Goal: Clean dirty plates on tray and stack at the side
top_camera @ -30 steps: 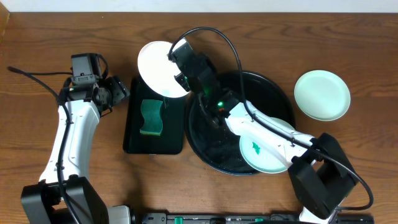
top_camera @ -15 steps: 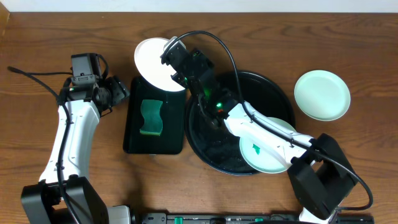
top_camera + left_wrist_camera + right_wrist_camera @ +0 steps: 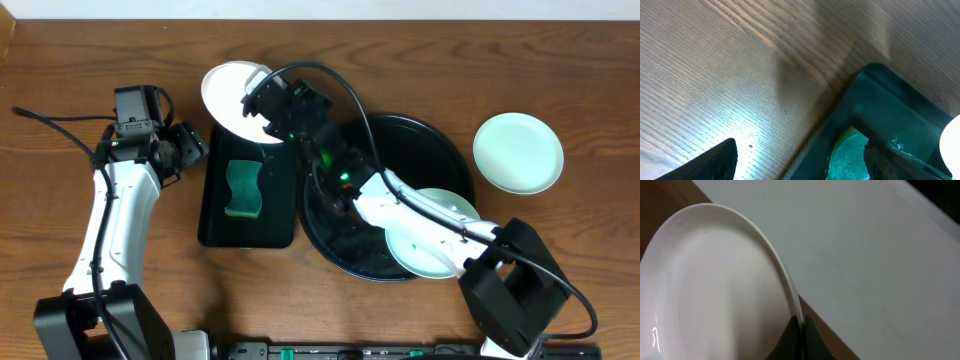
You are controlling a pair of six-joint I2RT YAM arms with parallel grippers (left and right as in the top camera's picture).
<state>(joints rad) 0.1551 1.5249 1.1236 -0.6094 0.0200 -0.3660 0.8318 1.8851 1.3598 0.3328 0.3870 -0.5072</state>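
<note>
The right arm reached from 5 o'clock across the tray [image 3: 445,150] toward 11 o'clock. Its gripper [image 3: 258,102] pinched the rim of a white plate [image 3: 222,88], just outside the tray's edge. The left gripper [image 3: 192,148] hung at 9 o'clock, fingers spread.

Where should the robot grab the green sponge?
Best from straight above, I think, pinching the sponge across its narrow wavy middle. It lies flat in the small tray, whose raised walls would block a sideways approach. The open left gripper is beside that tray, so it seems the handier one.
</note>
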